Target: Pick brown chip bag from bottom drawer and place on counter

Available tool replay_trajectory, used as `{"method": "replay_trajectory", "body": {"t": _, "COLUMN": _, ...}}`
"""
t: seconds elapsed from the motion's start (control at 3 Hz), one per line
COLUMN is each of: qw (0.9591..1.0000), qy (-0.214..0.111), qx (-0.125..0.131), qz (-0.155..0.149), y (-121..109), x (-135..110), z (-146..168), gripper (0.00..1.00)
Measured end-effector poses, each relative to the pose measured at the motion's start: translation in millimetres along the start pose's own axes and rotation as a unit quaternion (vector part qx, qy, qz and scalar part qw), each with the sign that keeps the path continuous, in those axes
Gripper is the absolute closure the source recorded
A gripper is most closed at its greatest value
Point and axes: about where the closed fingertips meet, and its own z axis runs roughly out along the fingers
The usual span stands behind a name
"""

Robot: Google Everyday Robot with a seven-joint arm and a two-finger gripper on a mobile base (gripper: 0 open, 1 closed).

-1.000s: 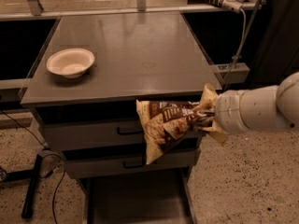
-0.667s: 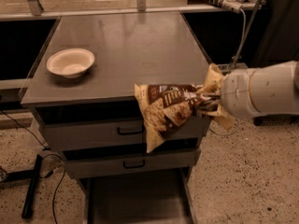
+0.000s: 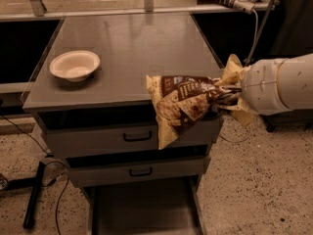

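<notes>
The brown chip bag (image 3: 183,104) hangs in the air in front of the counter's front right corner, its top about level with the counter edge. My gripper (image 3: 230,94) comes in from the right and is shut on the bag's crumpled right end; the fingers are mostly hidden by the bag. The counter (image 3: 132,53) is the grey top of the cabinet. The bottom drawer (image 3: 146,209) is pulled out below, its flat floor bare.
A white bowl (image 3: 75,65) sits on the counter's left side. Two closed grey drawers with black handles (image 3: 137,137) face front. Black cables and a stand foot (image 3: 34,195) lie on the speckled floor at left. A rail with a cable runs behind the counter.
My gripper has lifted the chip bag upward, from in front of the drawers to about counter height.
</notes>
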Motion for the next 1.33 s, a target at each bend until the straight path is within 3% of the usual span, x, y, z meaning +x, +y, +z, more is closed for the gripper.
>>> {"method": "replay_trajectory", "body": {"t": 0.33, "qw": 0.9999, "qy": -0.016, "qx": 0.001, "qz": 0.007, "y": -12.2, "x": -1.7, "z": 9.5, "gripper": 1.0}}
{"method": "replay_trajectory", "body": {"t": 0.67, "qw": 0.9988, "qy": -0.035, "qx": -0.01, "qz": 0.032, "y": -40.2, "x": 18.4, "z": 35.6, "gripper": 1.0}}
{"method": "replay_trajectory", "body": {"t": 1.0, "qw": 0.9944, "qy": -0.066, "qx": -0.023, "qz": 0.079, "y": -84.2, "x": 35.8, "z": 83.6, "gripper": 1.0}}
{"method": "replay_trajectory", "body": {"t": 1.33, "qw": 0.9863, "qy": -0.092, "qx": -0.025, "qz": 0.135, "y": -128.0, "x": 34.7, "z": 135.5, "gripper": 1.0}}
